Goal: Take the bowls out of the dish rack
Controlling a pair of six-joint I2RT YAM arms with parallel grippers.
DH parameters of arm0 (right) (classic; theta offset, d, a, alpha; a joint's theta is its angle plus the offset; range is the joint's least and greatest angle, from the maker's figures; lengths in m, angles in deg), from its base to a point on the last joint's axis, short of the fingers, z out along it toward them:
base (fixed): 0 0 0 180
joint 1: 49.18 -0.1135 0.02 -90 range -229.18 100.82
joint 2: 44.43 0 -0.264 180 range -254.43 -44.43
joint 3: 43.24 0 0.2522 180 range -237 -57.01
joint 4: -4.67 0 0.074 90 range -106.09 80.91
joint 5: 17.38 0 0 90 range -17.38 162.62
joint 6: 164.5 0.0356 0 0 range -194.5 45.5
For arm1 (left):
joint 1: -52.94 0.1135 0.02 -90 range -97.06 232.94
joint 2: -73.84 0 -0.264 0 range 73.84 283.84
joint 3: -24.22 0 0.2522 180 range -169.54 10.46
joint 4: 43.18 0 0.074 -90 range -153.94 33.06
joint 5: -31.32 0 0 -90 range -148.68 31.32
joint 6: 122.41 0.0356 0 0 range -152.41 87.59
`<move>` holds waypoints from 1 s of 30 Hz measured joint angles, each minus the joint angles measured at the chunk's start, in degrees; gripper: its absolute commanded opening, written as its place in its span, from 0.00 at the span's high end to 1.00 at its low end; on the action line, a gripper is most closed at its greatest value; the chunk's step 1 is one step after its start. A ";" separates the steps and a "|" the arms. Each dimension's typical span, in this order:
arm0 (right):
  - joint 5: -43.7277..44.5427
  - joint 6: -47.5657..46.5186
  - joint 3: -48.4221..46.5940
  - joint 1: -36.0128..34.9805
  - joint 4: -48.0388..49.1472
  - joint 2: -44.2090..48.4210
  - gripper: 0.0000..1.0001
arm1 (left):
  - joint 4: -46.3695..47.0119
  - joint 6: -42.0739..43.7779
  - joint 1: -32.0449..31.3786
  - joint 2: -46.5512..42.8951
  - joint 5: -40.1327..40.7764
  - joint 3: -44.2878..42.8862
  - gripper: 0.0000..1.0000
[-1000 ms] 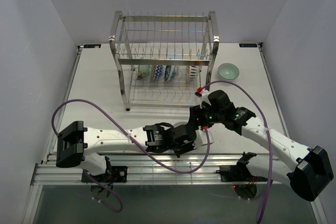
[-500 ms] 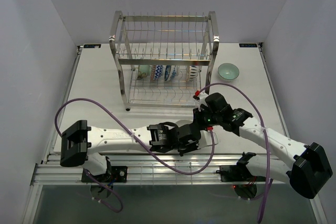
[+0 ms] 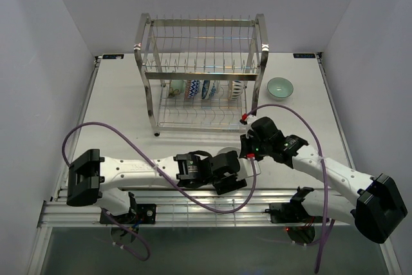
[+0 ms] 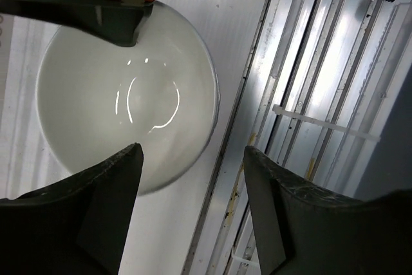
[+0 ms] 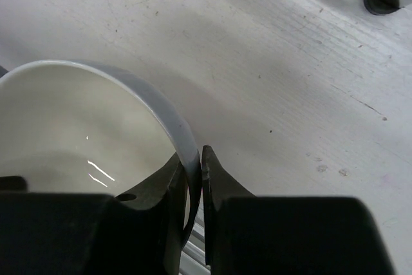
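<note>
A plain white bowl [image 4: 129,94] sits low over the table near its front edge, between the two arms [image 3: 226,157]. My right gripper [image 5: 196,172] is shut on the bowl's rim [image 5: 183,136], one finger inside and one outside. My left gripper [image 4: 193,210] stands open just off the bowl, its fingers [image 4: 96,210] apart with only table and frame rails between them. The dish rack [image 3: 199,30] stands at the back. Several bowls stand on edge in its lower tier, among them a pale one [image 3: 177,87] and blue-patterned ones [image 3: 193,88].
A mint-green bowl [image 3: 280,87] rests on the table right of the rack. Purple cables [image 3: 96,127] loop from both arms. The metal frame rails [image 4: 322,94] run along the table's front edge, right beside the white bowl.
The left gripper has opened and let go of the white bowl. The right gripper has closed on its rim and moved down slightly.
</note>
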 measured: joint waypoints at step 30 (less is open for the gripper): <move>4.90 4.85 -0.07 48.68 -3.41 1.81 0.92 | 9.66 -10.23 39.98 -10.36 -5.75 5.38 0.22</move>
